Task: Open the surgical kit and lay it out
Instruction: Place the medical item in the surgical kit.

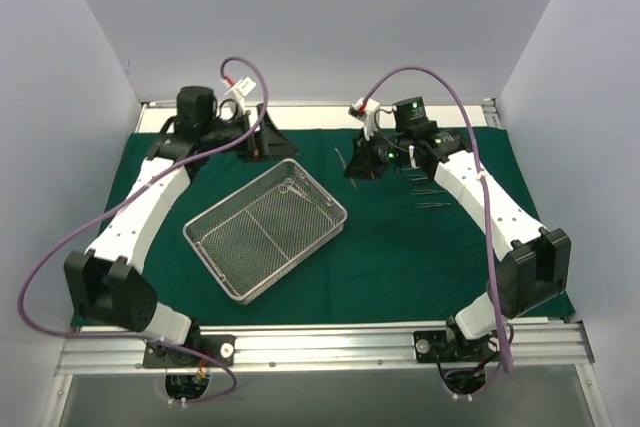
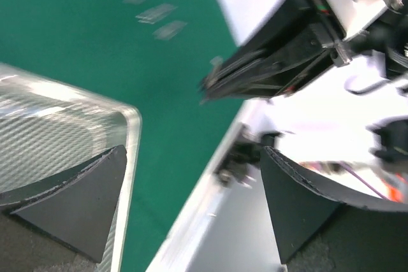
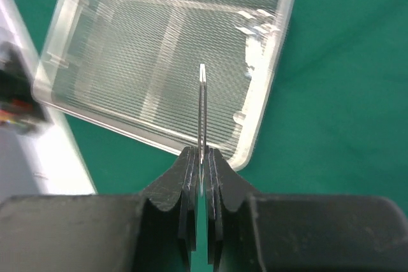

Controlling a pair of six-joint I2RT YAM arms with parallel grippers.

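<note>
Start at your left. The left claw [image 1: 260, 137] hangs at the far edge of the dark green drape [image 1: 400, 267], where the cloth meets the pale strip of desk [image 1: 320, 115]. It is released: its two fingers [image 2: 70, 208] stand wide apart with nothing between them. The left wall runs close beside that arm, so you have little room on that side.

Next comes the one wire-mesh tray [image 1: 250, 247]. It sits on the drape left of centre, turned at an angle so that one corner points at the left arm and another at the near rail. In the left wrist view a rounded tray corner lies just beside the left finger. Bare green cloth shows between the tray and the right arm, and more toward the near right corner; that is your widest open ground.

The right claw [image 3: 202, 157] hovers over the cloth just right of the tray's far corner. It is clenched on one thin steel instrument [image 3: 203, 113], which juts straight out past the fingertips toward the tray's rim.

Further right, a short row of loose instruments [image 1: 425, 192] lies on the drape, partly under the right forearm. You can count at least three there; the left wrist view shows four pale streaks, too blurred to name. The right wall stands near the drape's right edge.
</note>
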